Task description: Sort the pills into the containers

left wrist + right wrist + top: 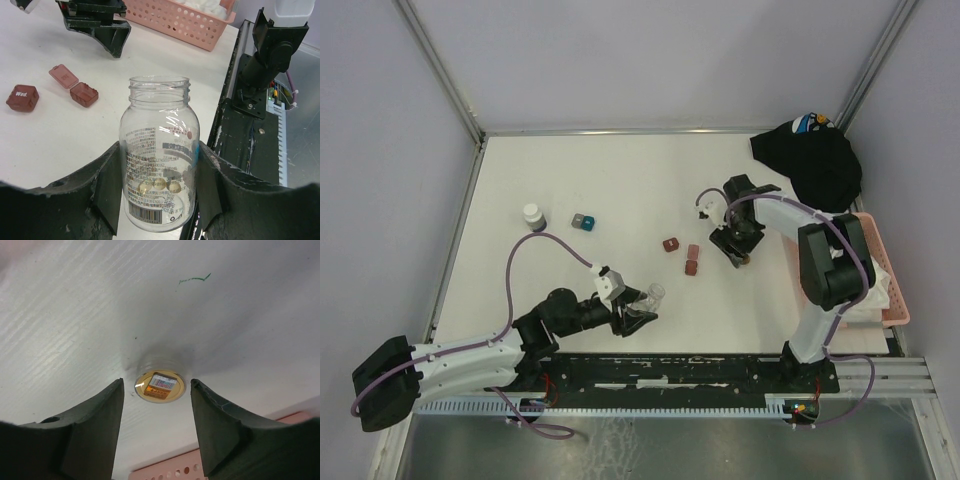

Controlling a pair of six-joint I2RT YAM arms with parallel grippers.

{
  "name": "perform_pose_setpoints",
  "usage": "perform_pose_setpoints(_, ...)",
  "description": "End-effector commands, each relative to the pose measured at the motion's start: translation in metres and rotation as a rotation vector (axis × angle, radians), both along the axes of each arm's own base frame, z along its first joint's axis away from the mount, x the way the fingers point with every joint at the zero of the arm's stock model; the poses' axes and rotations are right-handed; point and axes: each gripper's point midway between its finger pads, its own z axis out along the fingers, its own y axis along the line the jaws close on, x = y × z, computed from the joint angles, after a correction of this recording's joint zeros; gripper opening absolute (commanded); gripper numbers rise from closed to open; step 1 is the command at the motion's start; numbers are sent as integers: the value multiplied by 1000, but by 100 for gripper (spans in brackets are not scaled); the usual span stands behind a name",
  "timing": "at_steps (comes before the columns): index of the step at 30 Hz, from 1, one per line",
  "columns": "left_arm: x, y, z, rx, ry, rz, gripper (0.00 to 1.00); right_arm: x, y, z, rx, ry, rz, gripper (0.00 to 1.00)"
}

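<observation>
**A:** Where is the clear vial [160, 125]?

**B:** It is held uncapped in the air near the front edge of the table [620, 170]. The left gripper [159, 170] is clamped on it, with a finger pressed to each side.

**A:** And its top?

**B:** The yellowish-amber cap [160, 386] lies flat on the table, right between the fingers of the right gripper [156, 384]. Those fingers stand apart, with a gap on either side of the cap, so neither touches it.

**A:** What's the count?

**B:** One vial and one cap. There are two dark-red boxes. The closed box [22, 97] is marked "Wed." The open box [84, 94] is just beside it with its lid folded back. Both lie between the two grippers.

**A:** Any pills?

**B:** Yellowish ones sit at the bottom of the vial. I think there are three, but the label blurs them.

**A:** Anything else?

**B:** There's one white-capped bottle [532, 214], a grey box [578, 220] touching a teal box [590, 222], one black cloth [815, 165] and one pink basket [885, 275].
</observation>
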Motion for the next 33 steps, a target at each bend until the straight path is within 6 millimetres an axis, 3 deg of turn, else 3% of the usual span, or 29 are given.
perform_pose_setpoints(1,4,0,16,-46,-41,17,3,16,22,37,136,-121,-2,64)
perform_pose_setpoints(5,5,1,16,-50,-41,23,3,10,45,48,272,-111,-12,62)
perform_pose_setpoints(7,5,1,18,-53,-43,26,3,6,56,46,328,-74,-25,50)
perform_pose_setpoints(10,5,1,17,-51,-40,25,3,-3,72,39,401,23,-59,23)
perform_pose_setpoints(14,6,0,18,-50,-38,30,3,-9,86,28,436,106,-98,8)
perform_pose_setpoints(17,6,0,18,-48,-37,28,3,-7,93,22,444,115,-132,4)
perform_pose_setpoints(33,9,-3,13,-36,-28,30,3,1,118,5,489,173,-314,2)
